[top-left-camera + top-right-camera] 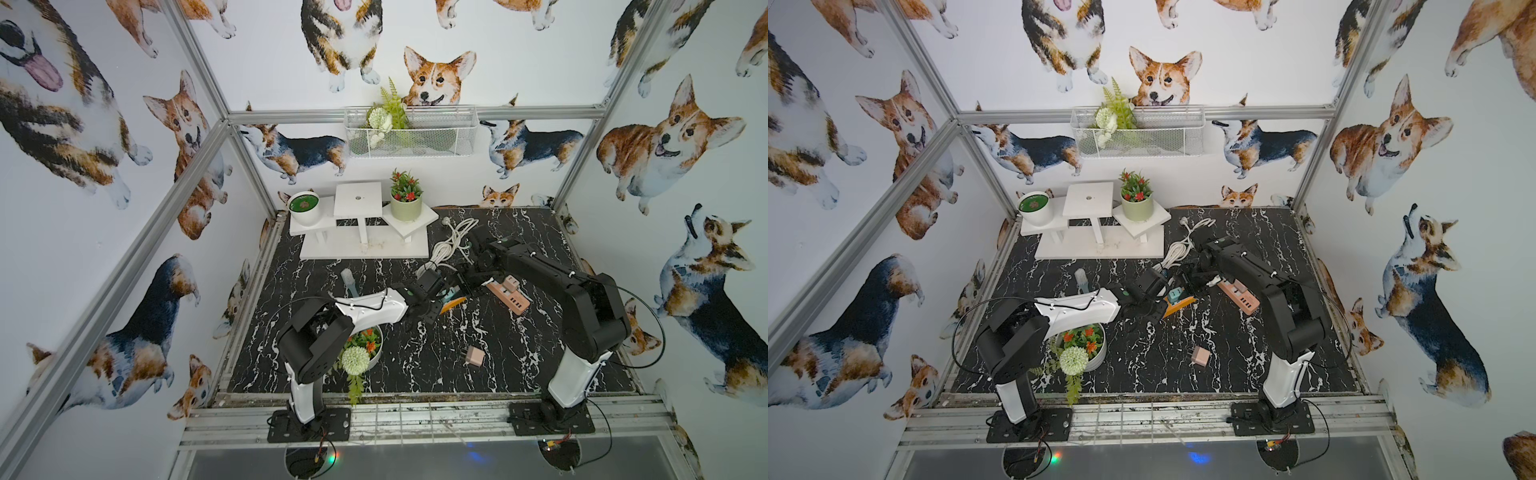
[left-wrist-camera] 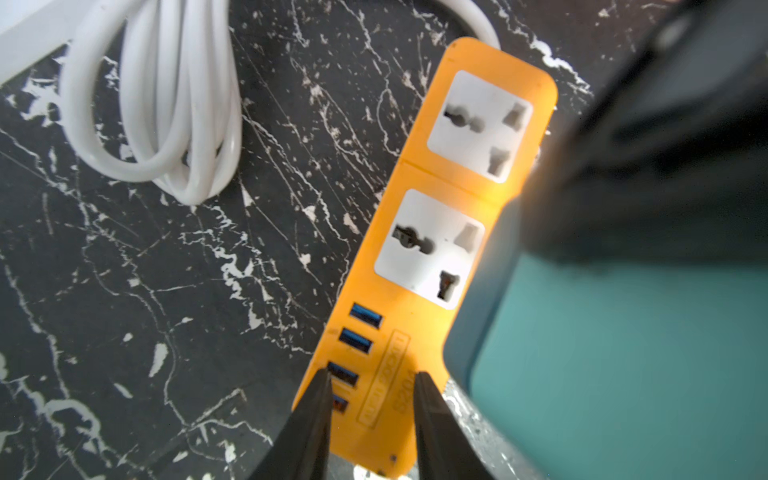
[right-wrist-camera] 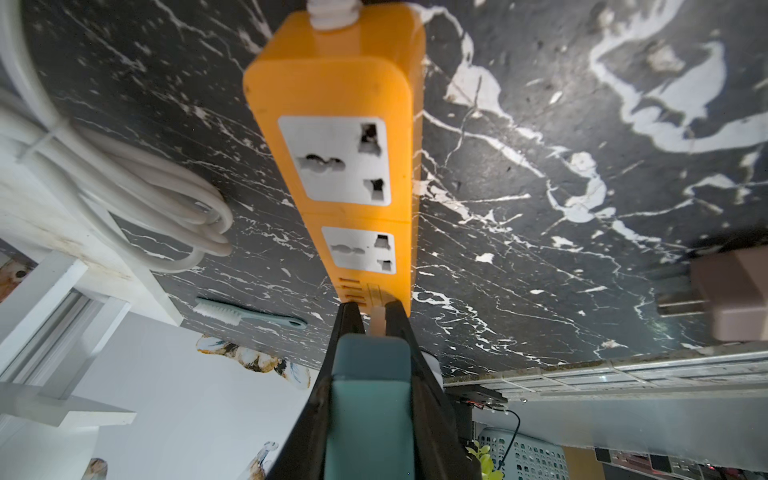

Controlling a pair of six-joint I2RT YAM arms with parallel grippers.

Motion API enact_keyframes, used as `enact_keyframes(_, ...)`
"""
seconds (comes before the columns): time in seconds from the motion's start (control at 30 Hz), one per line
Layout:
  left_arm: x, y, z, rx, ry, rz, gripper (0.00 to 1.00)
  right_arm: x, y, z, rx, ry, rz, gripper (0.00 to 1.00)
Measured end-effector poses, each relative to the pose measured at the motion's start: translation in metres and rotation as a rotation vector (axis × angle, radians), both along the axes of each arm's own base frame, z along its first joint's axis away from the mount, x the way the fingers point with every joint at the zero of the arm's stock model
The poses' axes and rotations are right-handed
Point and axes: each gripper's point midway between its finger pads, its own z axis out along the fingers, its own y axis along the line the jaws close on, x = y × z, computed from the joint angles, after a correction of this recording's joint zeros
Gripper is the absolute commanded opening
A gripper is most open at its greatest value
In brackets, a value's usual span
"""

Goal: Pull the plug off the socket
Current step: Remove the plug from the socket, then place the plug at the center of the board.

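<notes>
Fingers (image 3: 351,332) of the right gripper (image 3: 374,318) pinched the teal plug (image 3: 370,395) by its two sides. One pale prong showed past the fingertips and aimed at the USB end of the orange power strip (image 3: 345,91). The plug hung just above that strip, out of its sockets, and both white sockets lay bare. In both top views it sat near the middle of the black marble tabletop (image 2: 166,291), between the two arms.

Fingers (image 2: 316,415) of the left gripper (image 2: 372,378) stood narrowly parted, their tips over the strip's USB end. Whether they clamped the strip or only bore on it could not be told.

In a top view the strip (image 1: 453,306) ran with its long axis from near-left to far-right. Its USB end pointed toward the left arm, and its cable end toward the coiled white cable (image 2: 174,124) farther back.

Right of it lay a pink power strip (image 1: 509,296), and a loose pink plug (image 1: 475,356) rested nearer, well apart from both.
</notes>
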Motion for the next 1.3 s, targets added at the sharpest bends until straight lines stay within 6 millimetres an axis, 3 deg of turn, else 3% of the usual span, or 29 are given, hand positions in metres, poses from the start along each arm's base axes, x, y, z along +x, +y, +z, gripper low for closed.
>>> enact_keyframes(0.27, -0.008, 0.001, 0.006, 0.016, 0.021, -0.038, 0.54, -0.007, -0.009, 0.033, 0.012, -0.137, 0.070, 0.00)
enact_keyframes(0.53, -0.019, 0.013, 0.014, 0.072, 0.074, -0.043, 0.59, -0.028, -0.035, 0.034, -0.018, -0.271, 0.152, 0.00)
enact_keyframes(0.7, -0.016, 0.009, 0.041, 0.038, 0.046, -0.043, 0.63, -0.032, -0.040, 0.044, -0.007, -0.422, 0.256, 0.00)
enact_keyframes(0.87, -0.009, 0.004, 0.074, -0.024, 0.002, -0.028, 0.66, -0.052, -0.042, 0.029, 0.035, -0.467, 0.319, 0.00)
enact_keyframes(1.03, 0.009, 0.017, 0.111, -0.122, -0.029, 0.070, 0.68, -0.076, -0.028, 0.021, 0.127, -0.527, 0.415, 0.00)
enact_keyframes(1.3, 0.018, 0.028, 0.149, -0.252, -0.041, 0.164, 0.73, -0.132, 0.028, -0.006, 0.218, -0.497, 0.779, 0.00)
